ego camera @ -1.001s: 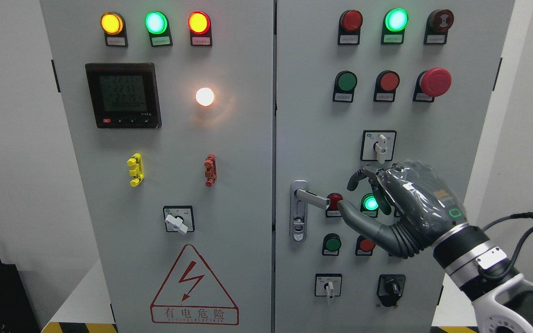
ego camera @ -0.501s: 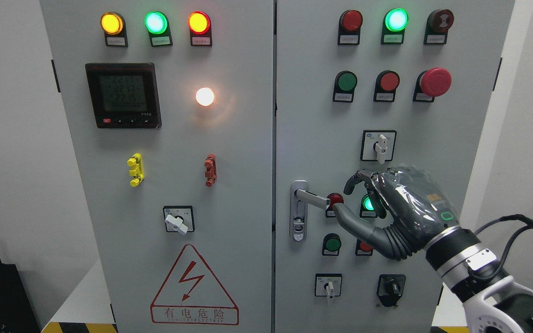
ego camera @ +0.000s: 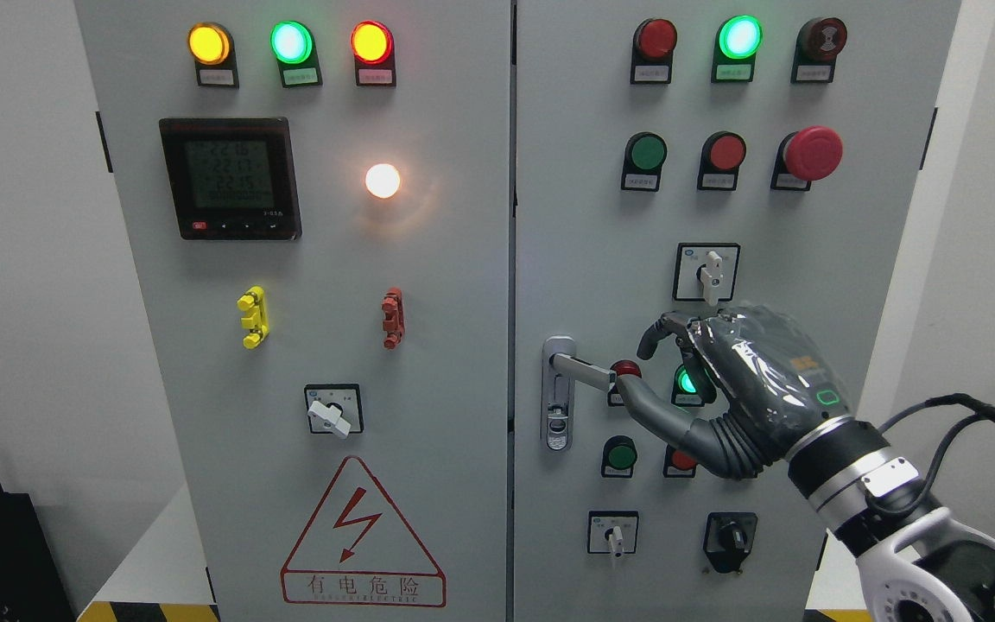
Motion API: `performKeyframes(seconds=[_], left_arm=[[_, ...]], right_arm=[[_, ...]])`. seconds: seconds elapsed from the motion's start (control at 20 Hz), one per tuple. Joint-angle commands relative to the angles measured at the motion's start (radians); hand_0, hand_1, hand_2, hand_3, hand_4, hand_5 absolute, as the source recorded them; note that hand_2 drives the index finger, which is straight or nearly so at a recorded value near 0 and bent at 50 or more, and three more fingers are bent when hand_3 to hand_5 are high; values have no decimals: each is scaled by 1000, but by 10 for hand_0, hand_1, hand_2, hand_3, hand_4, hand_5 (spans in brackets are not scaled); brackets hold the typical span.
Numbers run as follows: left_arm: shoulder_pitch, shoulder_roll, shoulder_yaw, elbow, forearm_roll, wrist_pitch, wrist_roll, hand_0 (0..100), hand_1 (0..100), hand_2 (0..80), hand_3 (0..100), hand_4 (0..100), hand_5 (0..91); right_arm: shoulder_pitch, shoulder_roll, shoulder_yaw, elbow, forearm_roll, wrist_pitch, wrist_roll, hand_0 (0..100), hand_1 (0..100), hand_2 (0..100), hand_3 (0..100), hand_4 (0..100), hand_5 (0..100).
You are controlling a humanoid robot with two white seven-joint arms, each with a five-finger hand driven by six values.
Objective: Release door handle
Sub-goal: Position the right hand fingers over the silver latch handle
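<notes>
The silver door handle (ego camera: 585, 371) sits on the right cabinet door (ego camera: 575, 216), its lever pointing right from a vertical lock plate (ego camera: 557, 406). My right hand (ego camera: 633, 370), dark grey, comes in from the lower right and hovers just right of the lever's free end. Its thumb (ego camera: 649, 410) stretches left, with the tip at the lever's end; whether it touches I cannot tell. The index finger (ego camera: 655, 333) curves loosely above. Nothing is in the hand's grasp. The left arm does not show.
Around the hand are small red and green push buttons (ego camera: 620, 455), a lit green lamp (ego camera: 686, 381) and a white rotary switch (ego camera: 708, 272). A red mushroom stop button (ego camera: 812, 153) juts out above. The left door (ego camera: 333, 285) carries a meter, lamps and a warning triangle.
My right hand has drifted left and slightly up, bringing the thumb tip closer to the lever's free end. The handle and doors have not moved.
</notes>
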Motion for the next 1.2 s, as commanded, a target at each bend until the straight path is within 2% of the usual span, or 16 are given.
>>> performKeyframes(seconds=[0.0,0.25,0.6,1.15], left_arm=[[-3,0,2,9,-1,0,-1,120,389,0,0,0,0],[-3,0,2,9,-1,0,-1,120,389,0,0,0,0],[-3,0,2,9,1,0,-1,120,389,0,0,0,0],[-3,0,2,9,-1,0,-1,120,389,0,0,0,0]], right_arm=[[-11,31,7,46,0,5,5,365,155,446,1000,1000,1000],[-17,32,6,59,0,7,5,363,160,447,1000,1000,1000],[-38,69,12,89,0,7,5,362,164,449,1000,1000,1000],[-46,93,27,98,0,7,4,361,166,451,1000,1000,1000]])
